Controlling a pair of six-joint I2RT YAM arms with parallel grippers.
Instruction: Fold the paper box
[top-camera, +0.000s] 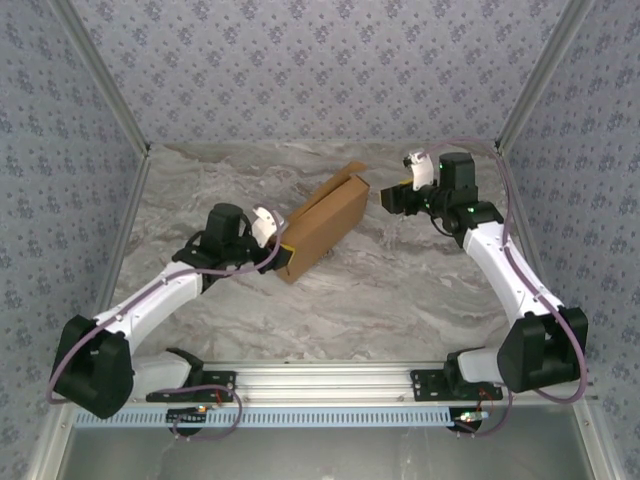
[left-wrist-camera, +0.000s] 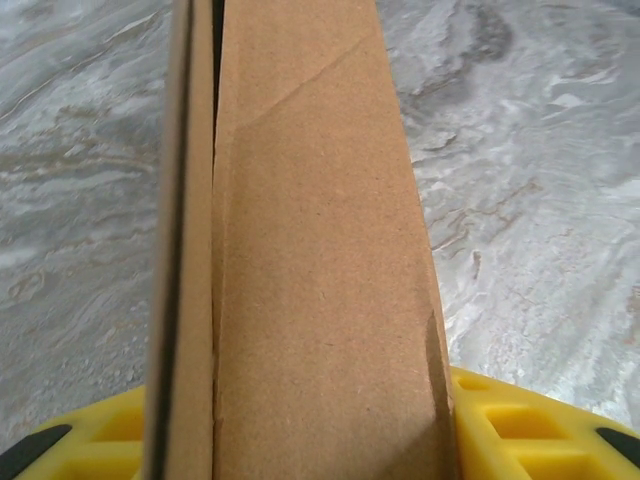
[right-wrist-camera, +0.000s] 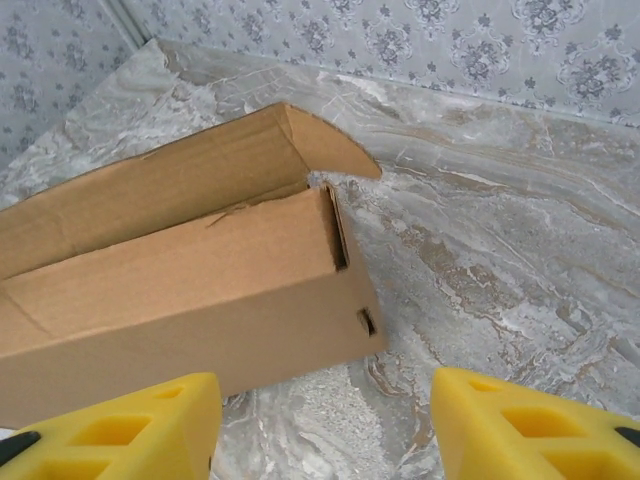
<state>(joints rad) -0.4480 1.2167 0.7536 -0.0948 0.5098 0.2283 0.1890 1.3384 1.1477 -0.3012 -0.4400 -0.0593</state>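
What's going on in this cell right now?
Two arms are folding a paper box on the marble table. The box is mostly formed and lies diagonally mid-table. The left gripper is clamped on its near end, with cardboard between the yellow fingers. The right gripper is open beside the far end, not touching. There, the lid's rounded flap sticks out untucked, so the box isn't closed yet.

The paper box (top-camera: 322, 226) is matt brown corrugated cardboard, faintly fibrous and creased. The counter (top-camera: 400, 290) looks like smooth grey veined marble. The fingers (right-wrist-camera: 130, 430) of my right hand (right-wrist-camera: 322, 400) are matt yellow moulded plastic.
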